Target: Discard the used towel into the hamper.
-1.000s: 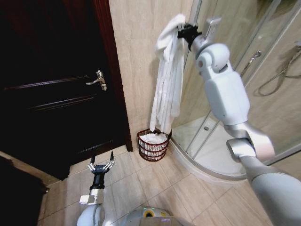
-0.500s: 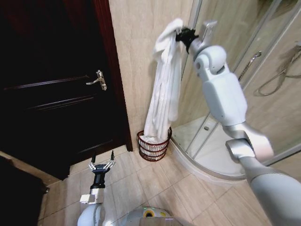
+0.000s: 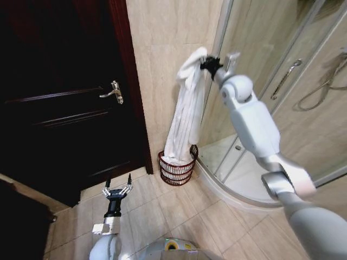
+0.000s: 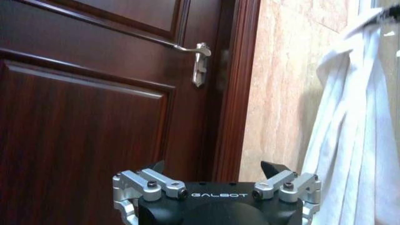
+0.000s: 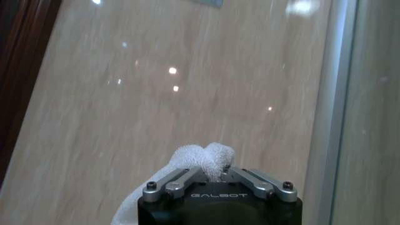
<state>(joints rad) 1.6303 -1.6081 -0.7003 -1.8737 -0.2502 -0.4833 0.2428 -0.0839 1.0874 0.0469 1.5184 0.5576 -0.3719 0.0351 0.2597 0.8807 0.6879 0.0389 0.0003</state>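
- Head view: nearest, the left gripper (image 3: 117, 192) waits low over the floor tiles, well short of the hamper (image 3: 177, 166), fingers spread, holding nothing.
- Beyond, the hamper sits against the wall, white cloth inside.
- Farthest, the right gripper (image 3: 208, 64) pinches the towel (image 3: 185, 112) high above the hamper, so its tail feeds in.

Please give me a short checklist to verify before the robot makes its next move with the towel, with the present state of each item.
1. Right claw shut on the towel: ok; a white fold is pinched between its fingers.
2. Towel hangs above the hamper: ok; its lower end reaches into the basket.
3. Whole towel inside the hamper: not ok; most of it hangs high along the wall.
4. Left claw out of the way: ok; open, low near the floor, facing the door.
5. Room left in the hamper: cannot tell.
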